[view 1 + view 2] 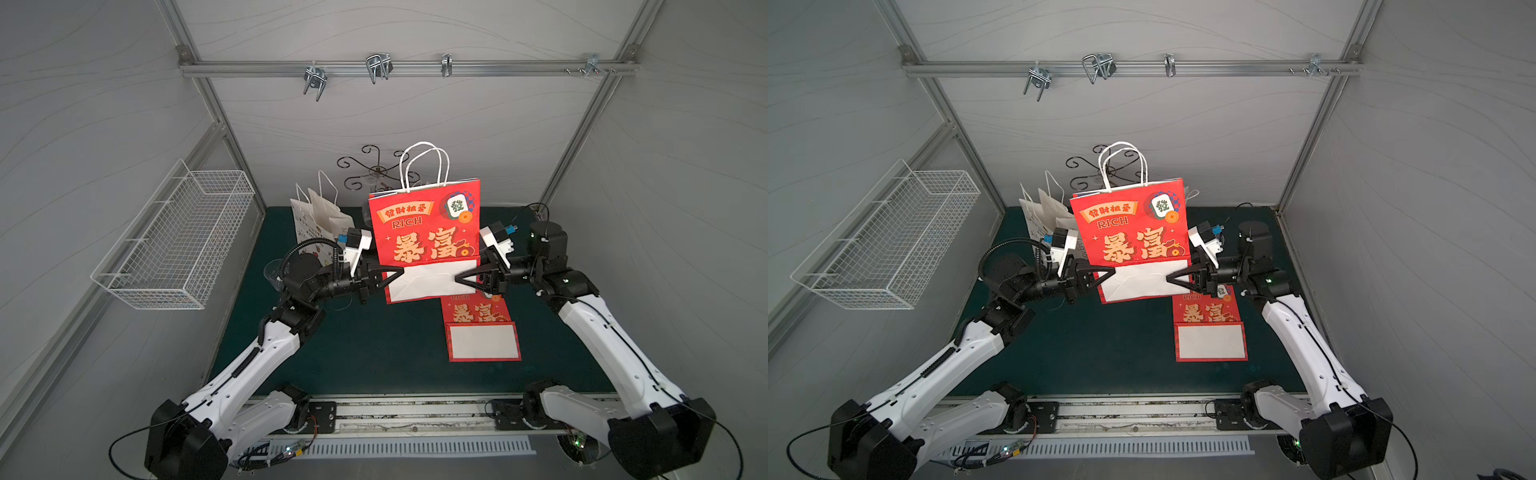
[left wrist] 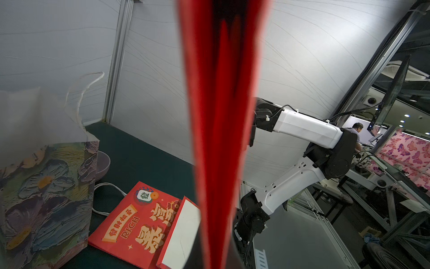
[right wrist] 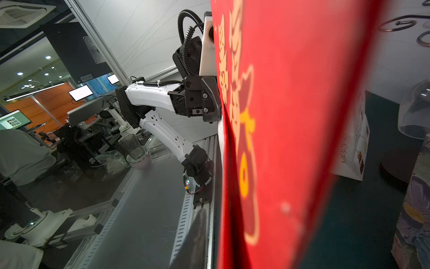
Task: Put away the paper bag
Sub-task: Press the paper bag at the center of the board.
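Note:
A red paper bag [image 1: 424, 224] with gold characters and white rope handles stands upright in mid-air over the green mat in both top views [image 1: 1129, 228]. Its white bottom flap is folded up toward the front. My left gripper [image 1: 401, 272] is shut on the bag's lower left edge; in the left wrist view the red fold [image 2: 221, 116] runs straight out from between the jaws. My right gripper [image 1: 457, 277] is at the lower right edge. In the right wrist view one finger [image 3: 200, 237] stands a little off the red bag [image 3: 302, 116]; the bag hides the other finger.
A second red bag [image 1: 478, 328] lies flat on the mat, front right. White bags [image 1: 316, 220] stand at the back left and a floral bag at the back middle. A wire basket [image 1: 178, 241] hangs on the left wall. Metal hooks [image 1: 378, 66] sit on the rear rail above a black scroll stand [image 1: 374, 168].

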### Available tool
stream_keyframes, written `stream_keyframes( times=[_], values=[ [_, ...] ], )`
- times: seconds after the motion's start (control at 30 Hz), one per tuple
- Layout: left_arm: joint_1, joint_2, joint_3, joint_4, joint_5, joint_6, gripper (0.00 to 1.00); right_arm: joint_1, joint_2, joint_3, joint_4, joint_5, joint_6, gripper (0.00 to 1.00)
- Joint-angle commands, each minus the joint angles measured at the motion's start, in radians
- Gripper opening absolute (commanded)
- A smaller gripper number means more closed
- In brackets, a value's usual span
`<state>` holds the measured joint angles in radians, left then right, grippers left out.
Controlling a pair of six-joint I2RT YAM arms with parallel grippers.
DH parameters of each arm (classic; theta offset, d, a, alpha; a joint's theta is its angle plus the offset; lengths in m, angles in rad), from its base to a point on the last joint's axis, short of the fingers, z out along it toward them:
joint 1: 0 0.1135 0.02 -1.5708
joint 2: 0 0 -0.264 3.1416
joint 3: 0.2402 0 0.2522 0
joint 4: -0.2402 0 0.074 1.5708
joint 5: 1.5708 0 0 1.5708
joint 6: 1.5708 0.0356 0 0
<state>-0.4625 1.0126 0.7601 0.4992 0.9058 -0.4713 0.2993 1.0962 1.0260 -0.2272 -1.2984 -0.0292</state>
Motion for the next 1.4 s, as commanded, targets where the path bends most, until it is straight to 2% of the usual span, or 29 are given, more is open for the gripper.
stream_keyframes(
  times=[0.0,0.03,0.07,0.23,0.27,0.33,0.4,0.5,0.6,0.73,0.77,0.83,0.87,0.93,1.0,1.13,1.17,1.3,1.37],
  values=[
    [-0.005,-0.011,0.020,0.065,0.001,-0.010,0.00,-0.002,-0.016,-0.009,0.062,-0.008,0.038,0.10],
    [-0.005,-0.011,0.018,0.063,0.001,-0.008,0.00,-0.002,-0.014,-0.006,0.065,-0.009,0.037,0.03],
    [-0.005,-0.014,0.014,0.058,0.002,-0.006,0.00,-0.002,-0.011,-0.004,0.069,-0.014,0.037,0.00],
    [-0.005,-0.020,0.012,0.011,0.012,0.021,0.00,-0.002,-0.004,0.007,0.109,-0.012,0.064,0.02],
    [-0.007,-0.022,0.010,0.002,0.012,0.026,0.00,-0.002,-0.005,0.012,0.121,0.001,0.074,0.15],
    [-0.006,-0.025,0.007,-0.009,0.014,0.035,0.00,-0.002,-0.004,0.024,0.142,0.012,0.087,0.31],
    [-0.006,-0.023,0.005,-0.022,0.019,0.044,0.00,-0.002,0.002,0.039,0.162,0.016,0.098,0.32],
    [-0.006,-0.019,0.007,-0.046,0.035,0.060,0.00,-0.002,0.019,0.058,0.174,0.013,0.106,0.22],
    [-0.006,-0.017,0.005,-0.057,0.041,0.069,0.00,-0.002,0.032,0.063,0.185,0.002,0.107,0.02],
    [-0.006,-0.016,0.008,-0.097,0.048,0.090,0.00,-0.004,0.037,0.064,0.207,0.004,0.115,0.00],
    [-0.007,-0.016,0.007,-0.105,0.047,0.095,0.00,-0.004,0.037,0.065,0.209,0.013,0.116,0.02],
    [-0.006,-0.013,0.005,-0.108,0.048,0.098,0.00,-0.008,0.036,0.071,0.211,0.034,0.118,0.26],
    [-0.007,-0.011,0.005,-0.107,0.051,0.098,0.00,-0.011,0.034,0.071,0.214,0.043,0.119,0.32],
    [-0.006,-0.010,0.002,-0.111,0.054,0.097,0.00,-0.021,0.027,0.065,0.237,0.060,0.135,0.36],
    [-0.008,-0.010,-0.002,-0.115,0.058,0.097,0.00,-0.036,0.024,0.055,0.284,0.063,0.173,0.33],
    [-0.011,-0.009,-0.004,-0.158,0.069,0.122,0.00,-0.055,0.029,0.055,0.352,0.046,0.227,0.03],
    [-0.011,-0.012,-0.002,-0.168,0.070,0.129,0.00,-0.057,0.031,0.057,0.356,0.041,0.231,0.00],
    [-0.011,-0.012,-0.005,-0.190,0.071,0.145,0.00,-0.060,0.032,0.063,0.390,0.049,0.256,0.00],
    [-0.011,-0.011,-0.005,-0.196,0.072,0.149,0.00,-0.063,0.032,0.069,0.397,0.071,0.264,0.23]
  ],
)
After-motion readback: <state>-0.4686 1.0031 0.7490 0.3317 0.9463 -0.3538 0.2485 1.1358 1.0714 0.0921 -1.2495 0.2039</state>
